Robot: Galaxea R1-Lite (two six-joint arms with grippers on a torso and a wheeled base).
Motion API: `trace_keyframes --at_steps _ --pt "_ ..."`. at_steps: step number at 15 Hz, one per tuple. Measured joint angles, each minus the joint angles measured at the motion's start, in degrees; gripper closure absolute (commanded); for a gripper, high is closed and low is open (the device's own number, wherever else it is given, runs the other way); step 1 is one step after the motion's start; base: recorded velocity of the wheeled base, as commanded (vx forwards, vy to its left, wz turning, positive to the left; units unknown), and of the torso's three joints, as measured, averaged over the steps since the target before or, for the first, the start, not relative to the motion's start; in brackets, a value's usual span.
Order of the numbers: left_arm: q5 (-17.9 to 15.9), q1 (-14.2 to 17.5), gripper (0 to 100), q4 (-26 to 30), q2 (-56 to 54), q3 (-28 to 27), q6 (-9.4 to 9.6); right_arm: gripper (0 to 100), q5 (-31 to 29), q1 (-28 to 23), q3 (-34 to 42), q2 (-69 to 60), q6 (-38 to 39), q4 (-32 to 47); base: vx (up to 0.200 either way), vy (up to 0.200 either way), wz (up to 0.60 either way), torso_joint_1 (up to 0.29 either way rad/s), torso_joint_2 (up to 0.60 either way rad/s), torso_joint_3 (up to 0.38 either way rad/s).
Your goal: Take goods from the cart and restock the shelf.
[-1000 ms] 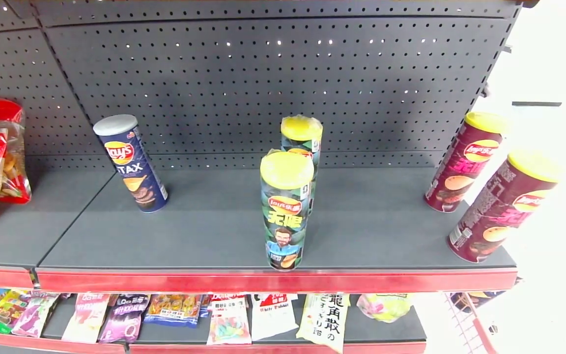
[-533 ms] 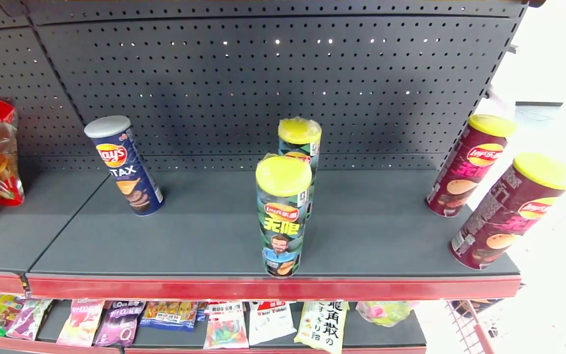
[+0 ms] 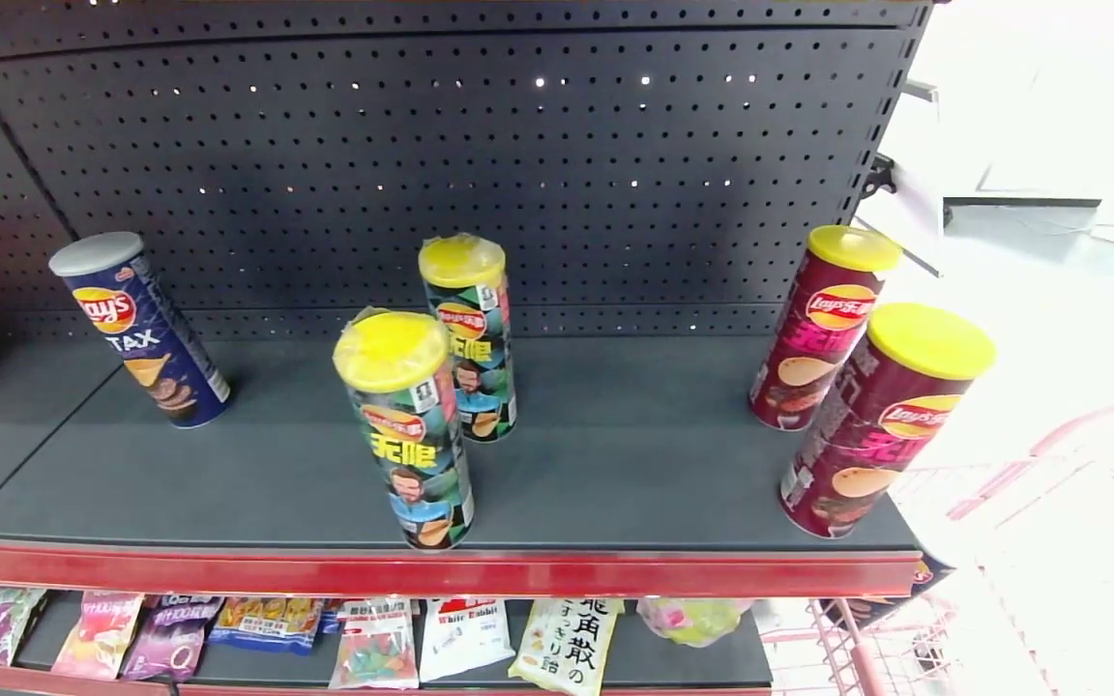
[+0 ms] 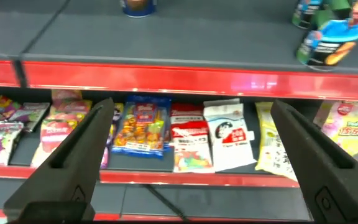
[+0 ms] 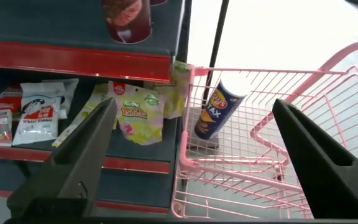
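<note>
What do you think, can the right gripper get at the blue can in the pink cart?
Probably yes. The right gripper is open and faces the blue can, which sits in the pink cart with nothing on top; only the cart's rim lies between.

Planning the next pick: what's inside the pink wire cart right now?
One dark blue cylindrical chip can with a pale lid sits tilted inside the pink wire cart. The right end effector covers part of the basket, and the rest runs out of frame.

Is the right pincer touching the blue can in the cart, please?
Apart: the right wrist view shows the blue can in the cart, well beyond the open right pincer.
</note>
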Motion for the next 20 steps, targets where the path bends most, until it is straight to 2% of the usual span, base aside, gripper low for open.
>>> trace_keyframes --at_steps 2,8,12,19,20 --pt "-0.04 0.02 0 -0.07 0.01 0.0 0.09 0 -0.02 0.0 0.0 0.0 0.0 0.04 0.0 0.0 0.0 0.0 0.0 0.0" --pt "0.02 -0.11 0 0.0 0.04 0.0 0.02 0 -0.05 -0.02 0.02 0.0 -0.01 0.0 -0.2 0.0 0.0 0.005 0.01 0.004" --pt "0.02 -0.02 0 0.0 0.01 0.0 0.02 0 -0.06 -0.02 0.0 0.0 -0.01 0.04 0.0 0.0 0.0 0.0 0.0 0.0" --pt "0.1 -0.02 0 0.0 0.06 0.0 0.0 0 -0.52 0.0 0.0 0.0 0.18 0.01 0.0 0.0 -0.6 0.009 0.0 0.0" --pt "0.1 -0.04 0 0.0 0.06 0.0 0.02 0 -0.52 0.0 0.0 0.0 0.33 0.01 0.0 0.0 0.0 0.0 0.0 0.0"
